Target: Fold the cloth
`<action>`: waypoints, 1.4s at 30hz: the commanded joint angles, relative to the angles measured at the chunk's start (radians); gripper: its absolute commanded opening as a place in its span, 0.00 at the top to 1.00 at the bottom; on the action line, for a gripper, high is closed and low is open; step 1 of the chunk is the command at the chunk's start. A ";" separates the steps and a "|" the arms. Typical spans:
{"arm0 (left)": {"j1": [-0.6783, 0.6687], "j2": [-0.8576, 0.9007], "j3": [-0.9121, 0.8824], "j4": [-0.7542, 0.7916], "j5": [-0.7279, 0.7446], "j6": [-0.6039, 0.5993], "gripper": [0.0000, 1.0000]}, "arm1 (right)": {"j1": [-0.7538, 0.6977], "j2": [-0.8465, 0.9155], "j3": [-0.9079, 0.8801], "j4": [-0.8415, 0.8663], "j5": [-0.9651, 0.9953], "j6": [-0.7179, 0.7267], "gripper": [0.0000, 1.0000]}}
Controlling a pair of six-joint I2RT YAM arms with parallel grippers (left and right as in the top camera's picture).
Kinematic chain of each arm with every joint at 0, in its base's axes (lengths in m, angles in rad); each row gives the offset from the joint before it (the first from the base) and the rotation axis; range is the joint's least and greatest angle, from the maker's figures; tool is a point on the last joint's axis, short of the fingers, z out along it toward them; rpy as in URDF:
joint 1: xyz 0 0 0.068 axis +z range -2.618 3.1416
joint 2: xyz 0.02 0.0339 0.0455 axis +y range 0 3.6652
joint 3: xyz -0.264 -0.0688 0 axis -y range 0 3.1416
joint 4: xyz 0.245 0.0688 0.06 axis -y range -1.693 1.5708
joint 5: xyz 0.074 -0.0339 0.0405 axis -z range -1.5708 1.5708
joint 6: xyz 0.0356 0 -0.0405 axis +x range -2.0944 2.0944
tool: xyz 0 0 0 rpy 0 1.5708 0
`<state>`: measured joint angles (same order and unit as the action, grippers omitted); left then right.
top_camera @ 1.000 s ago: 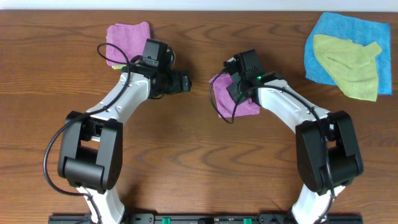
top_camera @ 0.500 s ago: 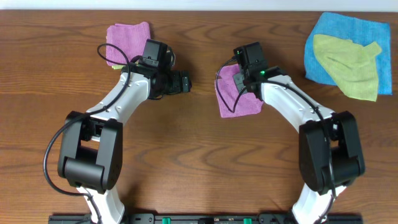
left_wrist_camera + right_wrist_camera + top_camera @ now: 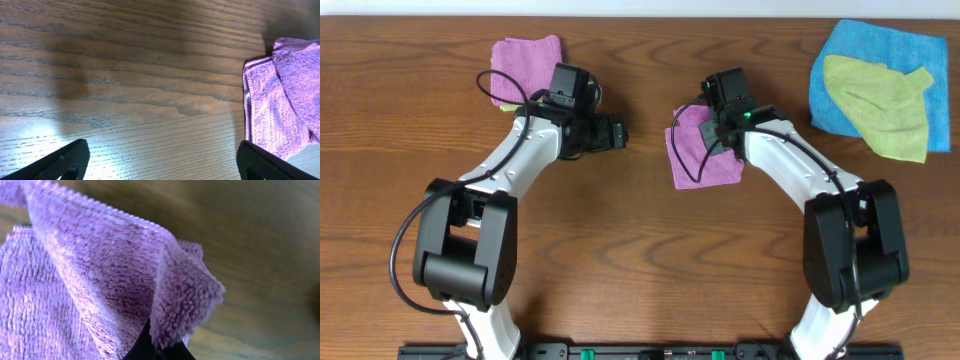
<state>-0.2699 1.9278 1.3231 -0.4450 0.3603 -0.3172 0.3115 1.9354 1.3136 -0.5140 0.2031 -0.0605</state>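
From overhead, a dark brown, wood-grained tabletop (image 3: 640, 260) fills the frame, with a pale strip along its 12 o'clock edge. The cloth (image 3: 725, 170) lies just toward 1 o'clock of centre. The right jaws come down onto its 12 o'clock part, while the left jaws sit at its 9 o'clock side, apart from it. A second purple cloth (image 3: 525, 58) lies at 10 o'clock, and a yellow-green cloth (image 3: 880, 110) rests on a blue cloth (image 3: 860, 45) at 2 o'clock. In the left wrist view, bare tabletop (image 3: 125, 75) lies between the two fingers (image 3: 70, 157), which are spread wide and hold nothing. The cloth (image 3: 280, 110) shows at 3 o'clock. In the right wrist view, the fingertips (image 3: 150, 350) at 6 o'clock are pressed together, pinching a raised fold of the cloth (image 3: 90, 270). Blurred tabletop (image 3: 260, 240) lies behind.
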 commanded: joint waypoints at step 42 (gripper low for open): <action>0.001 -0.030 0.015 -0.005 0.007 -0.004 0.05 | 0.073 -0.084 0.005 -0.240 -0.177 0.045 0.18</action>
<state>-0.2699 1.9278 1.3231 -0.4454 0.3603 -0.3172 0.3775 1.8599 1.3151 -0.7429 0.0650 -0.0254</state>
